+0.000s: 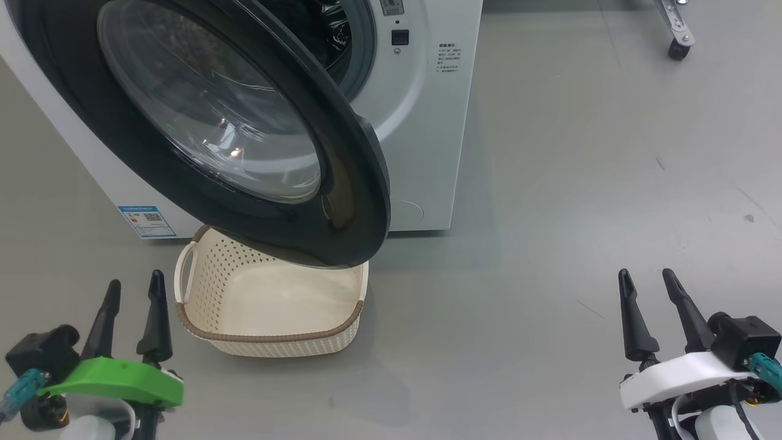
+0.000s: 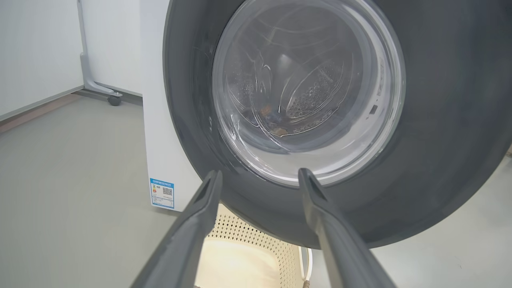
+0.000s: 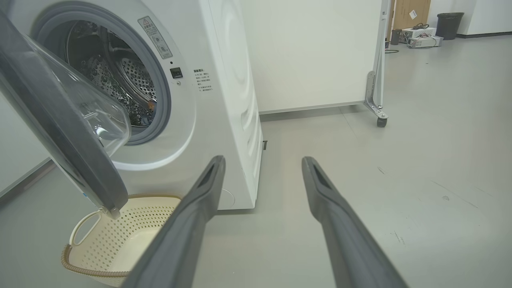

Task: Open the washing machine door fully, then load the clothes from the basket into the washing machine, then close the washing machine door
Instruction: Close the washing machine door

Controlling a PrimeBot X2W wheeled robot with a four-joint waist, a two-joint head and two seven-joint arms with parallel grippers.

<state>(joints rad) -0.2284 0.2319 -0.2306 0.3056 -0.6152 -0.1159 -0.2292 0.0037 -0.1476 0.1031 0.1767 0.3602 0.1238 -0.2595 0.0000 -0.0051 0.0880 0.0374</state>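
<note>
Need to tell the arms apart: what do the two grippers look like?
The left gripper has two long, dark grey, tapering fingers on a bright green plate, with a black block and teal connector. The right gripper has the same fingers on a white plate, with a black block, teal connector and black cables.

Shining bright and even from overhead, diffuse and low in contrast. Glinting in small warm specks on the glass of the washing machine door. Throwing a soft, pale shadow on the floor by the near side of the basket and beside the washing machine. Bowing straight lines at the wrist views' edges. Softening slightly on the close fingers.
</note>
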